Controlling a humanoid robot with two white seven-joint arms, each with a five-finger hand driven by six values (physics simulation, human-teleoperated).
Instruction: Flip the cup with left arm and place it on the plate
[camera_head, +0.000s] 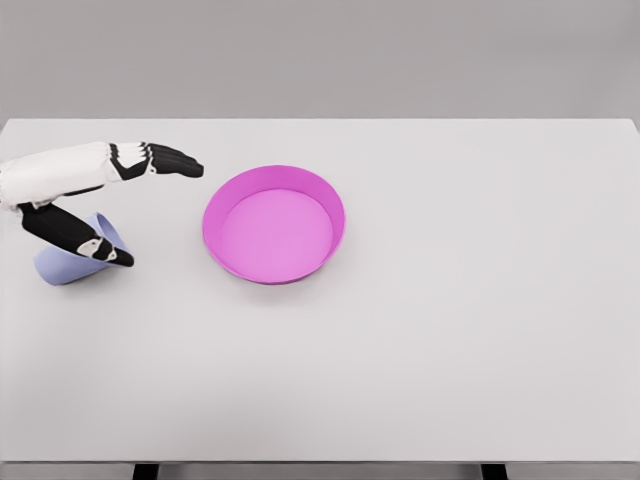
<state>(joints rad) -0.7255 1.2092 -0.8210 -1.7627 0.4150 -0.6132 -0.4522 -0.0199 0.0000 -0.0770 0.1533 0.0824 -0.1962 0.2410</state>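
A pale lavender cup (68, 262) lies tilted on the white table at the far left, partly hidden under my left hand (140, 205). The hand comes in from the left edge with its fingers (165, 160) stretched out straight toward the right. Its thumb (85, 240) lies across the cup's upper side. The fingers are spread and do not close around the cup. A magenta plate (338, 205) with a raised rim sits to the right of the hand, near the table's middle, with nothing in it. My right arm does not show.
The white table (480, 320) spans the whole view, with its far edge against a grey wall and its front edge near the bottom of the picture.
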